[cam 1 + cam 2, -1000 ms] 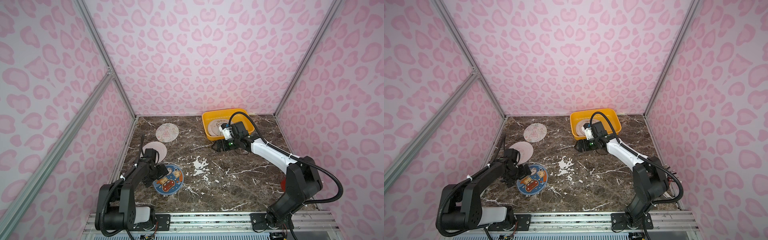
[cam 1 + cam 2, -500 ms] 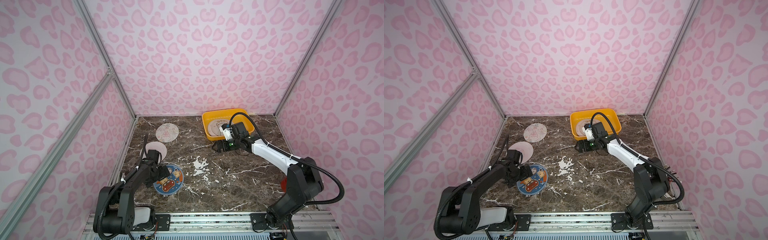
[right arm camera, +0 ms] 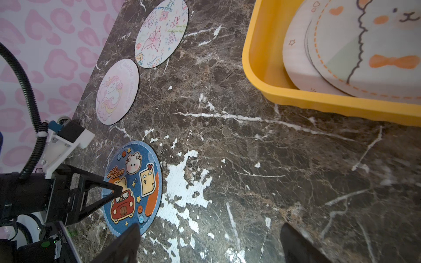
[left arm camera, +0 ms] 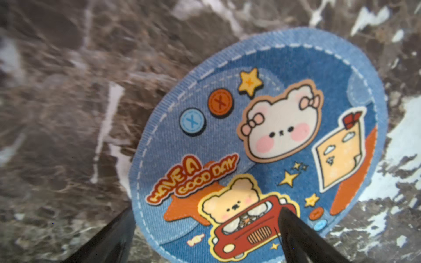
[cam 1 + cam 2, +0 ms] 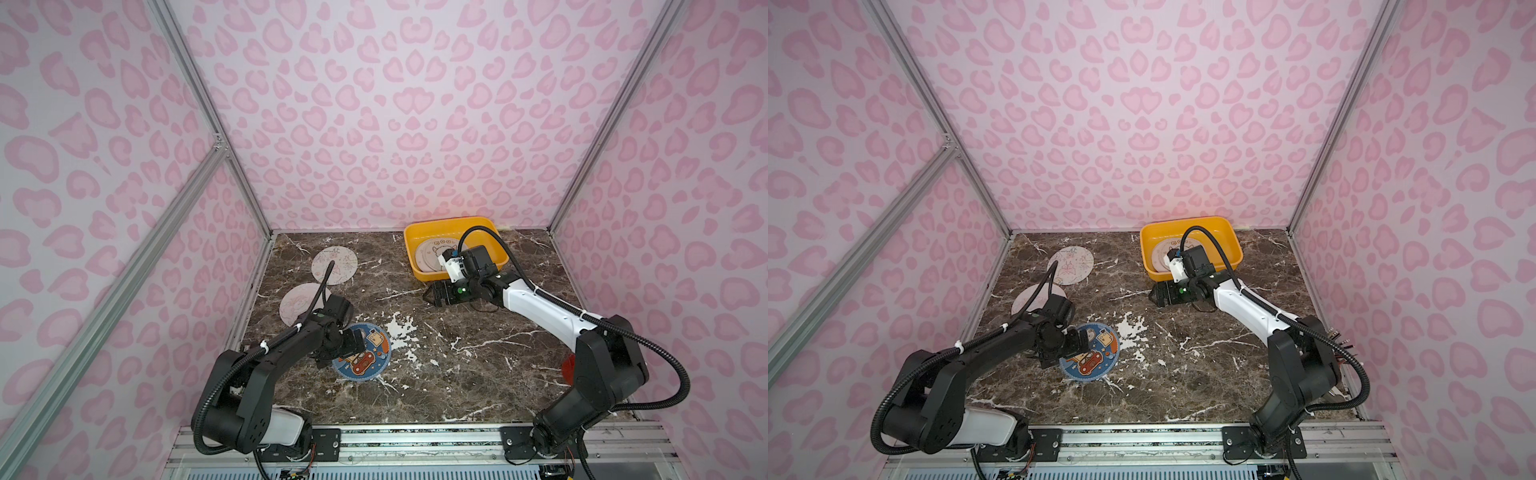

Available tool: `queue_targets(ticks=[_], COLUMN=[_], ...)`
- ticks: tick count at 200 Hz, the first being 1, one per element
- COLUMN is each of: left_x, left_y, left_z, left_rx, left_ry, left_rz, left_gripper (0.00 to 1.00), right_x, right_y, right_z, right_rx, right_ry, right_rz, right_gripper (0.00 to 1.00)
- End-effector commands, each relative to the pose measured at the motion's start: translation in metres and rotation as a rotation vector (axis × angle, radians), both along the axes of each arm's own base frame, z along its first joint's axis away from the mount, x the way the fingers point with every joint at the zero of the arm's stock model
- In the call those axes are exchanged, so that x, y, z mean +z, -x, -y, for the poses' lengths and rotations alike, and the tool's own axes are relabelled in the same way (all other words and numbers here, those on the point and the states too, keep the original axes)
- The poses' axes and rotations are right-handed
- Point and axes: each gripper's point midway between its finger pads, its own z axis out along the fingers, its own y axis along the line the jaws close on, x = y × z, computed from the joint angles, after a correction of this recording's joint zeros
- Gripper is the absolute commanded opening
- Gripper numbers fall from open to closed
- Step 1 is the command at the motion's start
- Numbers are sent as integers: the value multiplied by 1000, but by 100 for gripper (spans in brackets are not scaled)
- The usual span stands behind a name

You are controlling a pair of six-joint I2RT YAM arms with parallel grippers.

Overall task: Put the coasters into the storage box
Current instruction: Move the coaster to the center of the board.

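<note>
Left gripper (image 4: 205, 216) fingers spread, one tip over blue coaster (image 4: 262, 136) print, other at its rim; coaster flat, well apart from storage box (image 3: 255, 68). Right gripper (image 3: 209, 230) spread, empty, just beside box. Best: wedge one tip under rim, pinch edge, lift before carrying to box

Left arm now reaches farther out from the left edge of the dark marble counter (image 5: 457, 374). Left gripper (image 4: 205, 213), jaws wide, now straddles the rim of the round blue denim-print coaster (image 4: 262, 136), one finger (image 4: 296, 232) over its red car.
</note>
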Motion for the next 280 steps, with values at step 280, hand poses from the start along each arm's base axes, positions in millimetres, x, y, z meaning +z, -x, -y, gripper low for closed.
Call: queue_targets(ticks=[280], left_x=[26], left_y=[-60], left_z=[96], left_rx=[-283], left_ry=[63], left_rz=[159], left_gripper=[94], right_x=[-111], right_y=[61], right_z=[-27], right_rx=[17], right_ry=[120], right_rz=[-272], right_gripper=[76])
